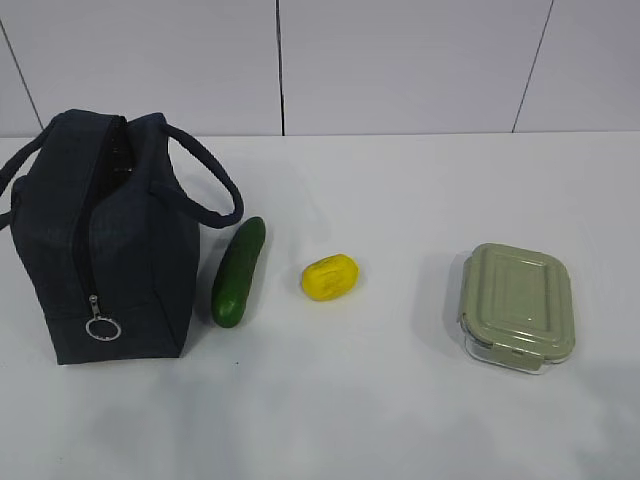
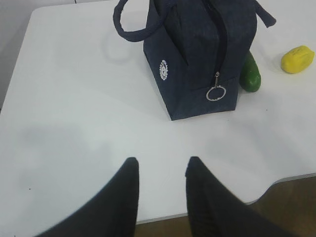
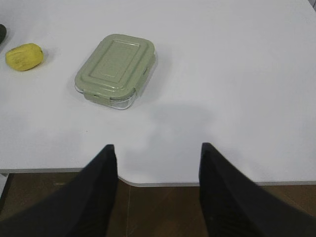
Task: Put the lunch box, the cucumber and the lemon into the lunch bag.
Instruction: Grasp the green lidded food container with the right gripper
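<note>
The white table point(image 1: 400, 400) was laid out with everything in a row. The navy lunch bag point(image 1: 105, 250) was stood upright at the left, its zipper seen parted near the top and the ring pull point(image 1: 103, 329) hung low, presumably so that items could be dropped in from above. The green-lidded lunch box point(image 1: 517, 305) was set flat at the right, well apart from the bag. The cucumber point(image 1: 238, 272) was laid just beside the bag, and the lemon point(image 1: 330, 277) between cucumber and box. Nothing had yet been packed. The left gripper point(image 2: 162, 170) was held empty, moderately parted, short of the bag; the right gripper point(image 3: 157, 155) was spread wider, empty, with the lunch box ahead of it, slightly left.
</note>
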You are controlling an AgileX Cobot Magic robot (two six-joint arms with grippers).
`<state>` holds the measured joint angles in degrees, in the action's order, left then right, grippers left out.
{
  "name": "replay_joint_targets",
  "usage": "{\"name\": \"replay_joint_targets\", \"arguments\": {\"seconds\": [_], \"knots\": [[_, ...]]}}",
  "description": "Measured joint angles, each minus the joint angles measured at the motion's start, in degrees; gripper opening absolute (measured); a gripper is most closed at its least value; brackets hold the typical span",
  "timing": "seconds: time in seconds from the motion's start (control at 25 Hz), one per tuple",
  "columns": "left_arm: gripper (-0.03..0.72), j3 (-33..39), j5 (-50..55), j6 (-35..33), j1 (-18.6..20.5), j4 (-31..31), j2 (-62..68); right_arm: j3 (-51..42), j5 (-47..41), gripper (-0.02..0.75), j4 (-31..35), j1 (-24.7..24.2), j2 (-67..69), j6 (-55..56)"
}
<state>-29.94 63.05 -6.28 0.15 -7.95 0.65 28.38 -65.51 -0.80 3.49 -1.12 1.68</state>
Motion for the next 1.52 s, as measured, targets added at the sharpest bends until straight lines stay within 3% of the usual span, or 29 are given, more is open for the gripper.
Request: {"name": "replay_joint_targets", "arguments": {"seconds": [1.04,1.52], "knots": [[0.236,0.0,0.0,0.0,0.0,0.2,0.0,0.1,0.0,0.406,0.8,0.0,0.3,3.6],[0.236,0.0,0.0,0.0,0.0,-0.2,0.0,0.2,2.4,0.406,2.0,0.0,19.8,11.6]]}}
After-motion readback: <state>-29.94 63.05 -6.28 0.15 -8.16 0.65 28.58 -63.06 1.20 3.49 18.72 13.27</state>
